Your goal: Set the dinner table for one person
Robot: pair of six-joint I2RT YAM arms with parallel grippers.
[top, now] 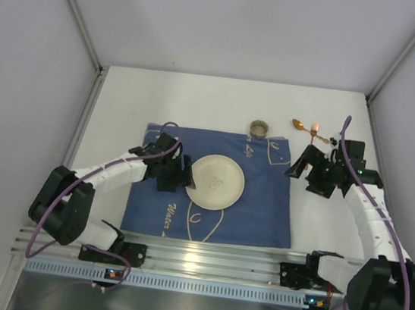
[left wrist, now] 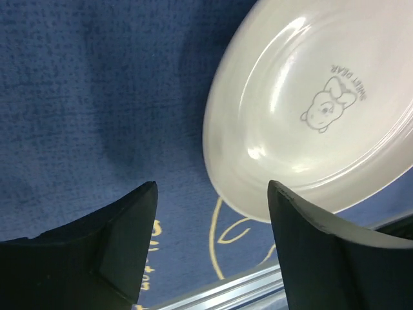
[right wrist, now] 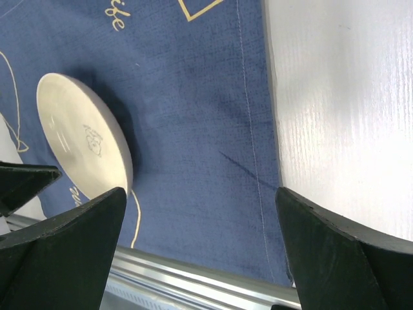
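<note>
The dinner table (top: 123, 102) is a white tabletop with a blue cloth (top: 262, 208) with cream outlines laid on it. A cream plate (top: 217, 181) sits in the middle of the cloth. My left gripper (top: 180, 174) is open and empty, just left of the plate's rim. In the left wrist view the plate (left wrist: 310, 110) lies beyond and to the right of the open left gripper (left wrist: 213, 239). My right gripper (top: 306, 170) is open and empty above the cloth's right edge. The right wrist view shows the right gripper (right wrist: 200, 245) over the cloth (right wrist: 193, 97), with the plate (right wrist: 84, 145) at the left.
A gold spoon (top: 303, 127) lies on the bare table behind the right gripper. A small brownish ring-shaped cup (top: 258, 128) stands at the cloth's back edge. The ribbed aluminium rail (top: 200, 265) runs along the near edge. Grey walls close in both sides.
</note>
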